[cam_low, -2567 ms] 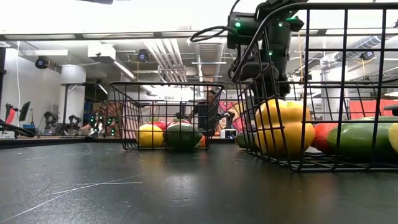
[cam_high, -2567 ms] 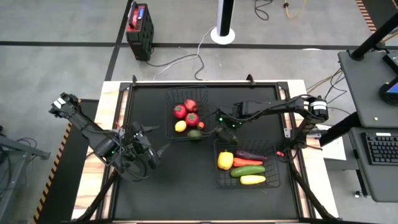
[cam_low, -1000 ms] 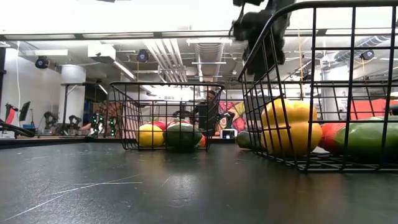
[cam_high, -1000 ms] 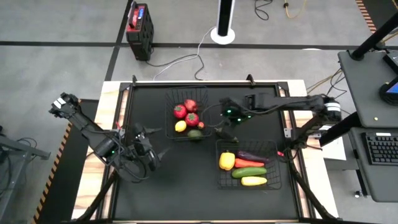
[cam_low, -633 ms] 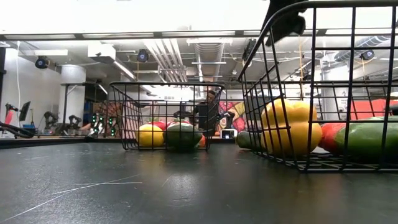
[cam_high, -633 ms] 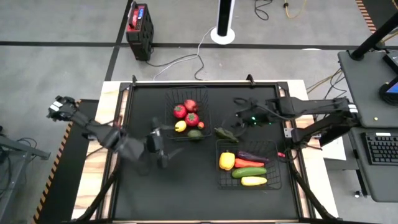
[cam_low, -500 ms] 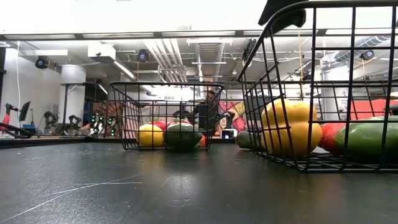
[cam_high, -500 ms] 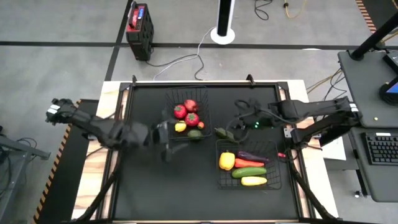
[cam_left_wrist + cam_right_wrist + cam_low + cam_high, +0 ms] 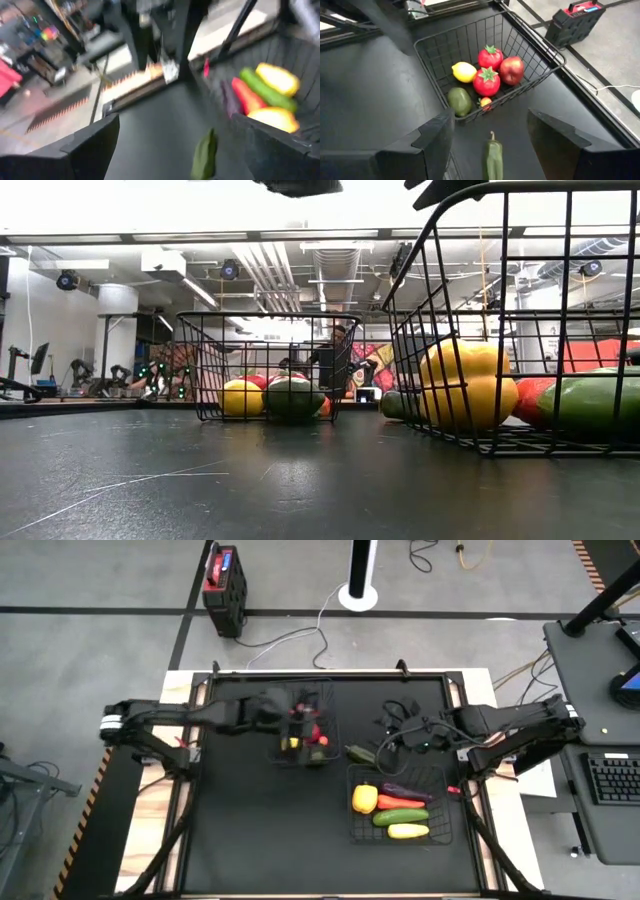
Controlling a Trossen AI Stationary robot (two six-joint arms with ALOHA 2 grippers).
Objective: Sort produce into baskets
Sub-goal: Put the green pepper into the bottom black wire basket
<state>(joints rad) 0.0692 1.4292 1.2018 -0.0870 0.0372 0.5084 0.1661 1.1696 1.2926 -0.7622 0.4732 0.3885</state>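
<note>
A green pepper [image 9: 360, 753] lies on its side on the black mat between the two wire baskets. The far basket [image 9: 327, 690] holds red fruits [image 9: 486, 81], a yellow lemon [image 9: 464, 71] and a green piece [image 9: 459, 101]. The near basket [image 9: 349, 825] holds a yellow pepper [image 9: 362, 798], a purple piece, an orange one, a green one and a yellow one. My left gripper [image 9: 305, 723] hangs open over the far basket, blurred. My right gripper [image 9: 388, 740] stands open above the mat, just right of the green pepper [image 9: 493, 157].
The mat's near left is bare [image 9: 260, 840]. Cables and clamps line the table's far edge [image 9: 400, 668]. In the low view the near basket's wire wall [image 9: 480, 320] stands close in front, with the far basket [image 9: 270, 365] behind it.
My left gripper has swung fast from the mat's near left toward the far basket, rising and rolling as it went. My right gripper has drawn back toward the table's right edge and up, away from the green pepper, which has stayed on the mat.
</note>
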